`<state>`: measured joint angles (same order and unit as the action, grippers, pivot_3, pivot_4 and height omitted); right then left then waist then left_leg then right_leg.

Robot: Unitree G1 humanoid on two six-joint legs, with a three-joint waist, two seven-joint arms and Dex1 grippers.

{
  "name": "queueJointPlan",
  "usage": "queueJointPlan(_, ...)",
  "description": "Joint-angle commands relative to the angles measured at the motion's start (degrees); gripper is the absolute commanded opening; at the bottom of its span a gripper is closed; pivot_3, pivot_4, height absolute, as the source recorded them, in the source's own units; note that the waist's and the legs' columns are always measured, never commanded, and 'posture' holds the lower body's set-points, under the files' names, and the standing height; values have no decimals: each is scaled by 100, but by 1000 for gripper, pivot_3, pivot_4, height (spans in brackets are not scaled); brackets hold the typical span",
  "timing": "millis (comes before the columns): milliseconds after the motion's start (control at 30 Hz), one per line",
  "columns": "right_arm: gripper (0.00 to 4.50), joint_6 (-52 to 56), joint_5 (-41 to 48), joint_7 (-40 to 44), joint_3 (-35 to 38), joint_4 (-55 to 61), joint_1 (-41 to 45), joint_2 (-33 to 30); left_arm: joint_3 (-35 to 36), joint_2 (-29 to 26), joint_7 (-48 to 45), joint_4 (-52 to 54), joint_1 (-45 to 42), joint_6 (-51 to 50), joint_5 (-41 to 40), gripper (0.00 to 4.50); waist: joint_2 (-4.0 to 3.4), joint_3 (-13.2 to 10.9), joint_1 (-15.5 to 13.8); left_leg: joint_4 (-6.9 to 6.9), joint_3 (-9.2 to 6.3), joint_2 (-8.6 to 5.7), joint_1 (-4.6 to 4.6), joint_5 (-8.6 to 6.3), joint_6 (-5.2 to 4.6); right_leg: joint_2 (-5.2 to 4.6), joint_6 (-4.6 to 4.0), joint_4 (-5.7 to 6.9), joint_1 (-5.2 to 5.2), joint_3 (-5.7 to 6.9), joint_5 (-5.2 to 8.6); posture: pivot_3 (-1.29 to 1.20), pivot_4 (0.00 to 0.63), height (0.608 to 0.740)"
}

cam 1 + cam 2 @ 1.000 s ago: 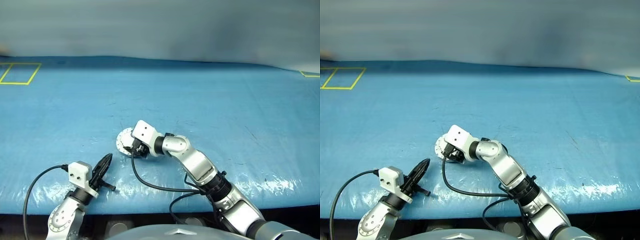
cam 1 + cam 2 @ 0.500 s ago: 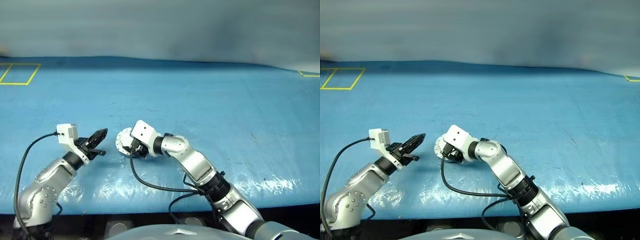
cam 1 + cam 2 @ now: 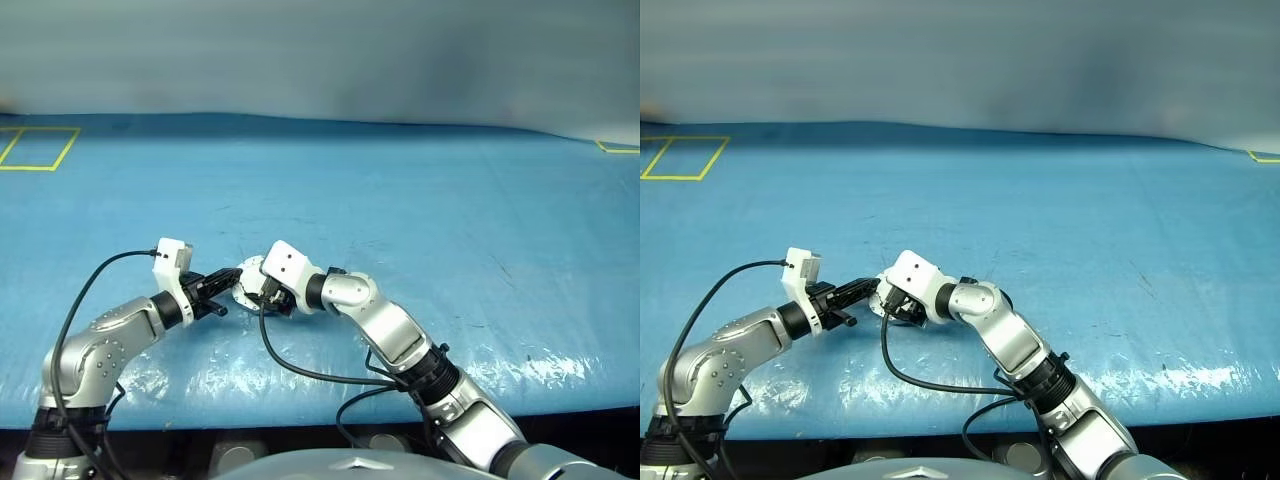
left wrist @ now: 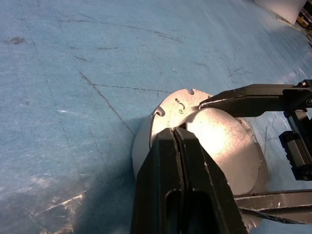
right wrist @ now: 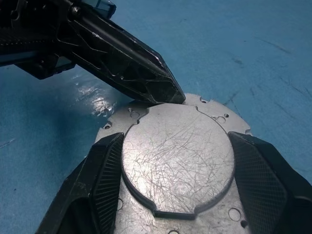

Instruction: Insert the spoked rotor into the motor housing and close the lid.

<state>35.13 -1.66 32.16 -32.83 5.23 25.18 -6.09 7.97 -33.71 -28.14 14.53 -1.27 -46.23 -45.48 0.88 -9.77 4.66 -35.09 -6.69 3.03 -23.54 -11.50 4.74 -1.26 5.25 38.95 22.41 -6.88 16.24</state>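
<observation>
1. Lid [image 5: 178,156] is facing up with its plain outer face and raised round boss, scratched silver, lying flat on the blue counter [image 3: 450,220]. It looks shut down over the motor housing, so you can't actually see the spoked rotor from any angle.
2. Your right end effector [image 5: 178,192] straddles the boss, one black finger on each side. The fingers [image 5: 100,175] sit spread wide and right against the boss edges, though you can't quite tell if they're truly pressing on it.
3. Your left end effector [image 4: 176,131] is clenched, both fingers pressed together into one point. That tip rests on the lid's flange at the boss rim, on the side away from the right wrist.
4. From the head camera both arms meet at the same spot near the front middle of the counter, left one [image 3: 222,287] coming in from the left, right one [image 3: 268,292] reaching across from the right.
5. Yellow tape outline [image 3: 35,147] sits at the far left corner, well apart from everything.
</observation>
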Motion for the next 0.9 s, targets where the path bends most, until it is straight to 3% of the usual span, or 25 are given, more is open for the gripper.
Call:
queueJointPlan(33,3021,108,-46,-66,-17,-81,-116,22,-236,-86,-103,62,111,-257,177,0,-7,4,-1,0,0,0,0,0,0,0,0,0,0,0,0,0,150,740)
queueJointPlan(100,3021,135,45,-18,24,-67,-143,58,-259,-89,-143,116,139,-284,193,0,-8,6,-1,1,1,0,0,0,0,-1,0,-1,-1,-1,0,0,150,740)
queueJointPlan(167,3747,154,97,0,62,45,-201,71,-286,-95,-166,170,181,-282,257,0,-9,8,-8,2,1,0,0,0,0,-1,0,-1,0,-1,1,0,150,740)
queueJointPlan(267,4458,218,142,-65,199,299,-322,67,-266,-68,-182,216,226,-276,323,0,-10,8,-20,3,1,0,0,0,0,-2,0,-3,0,-1,1,0,150,740)
queueJointPlan(467,4458,812,997,270,1028,1834,-977,-409,-232,-75,-212,318,286,-206,461,0,-10,7,-105,3,1,-7,-11,-1,0,-10,-1,-15,2,-1,2,0,150,740)
queueJointPlan(567,4458,1778,1806,-10,1884,2352,-1258,-18,-208,-12,-194,385,278,-221,451,0,-13,6,-97,7,1,-5,-13,-2,-1,-9,-2,-15,6,0,3,0,150,740)
queueJointPlan(667,4458,3059,2638,-775,3179,2350,-1414,1158,-254,62,-259,320,210,-157,500,0,-16,5,-83,8,1,1,-7,-1,0,-2,-8,-5,8,-1,6,0,150,740)
queueJointPlan(900,4458,3852,3212,-1896,3855,1778,-1502,2169,-389,132,-344,194,10,-134,664,0,-19,8,-126,2,1,-25,-18,0,-3,-25,-16,-35,10,-5,9,0,150,740)
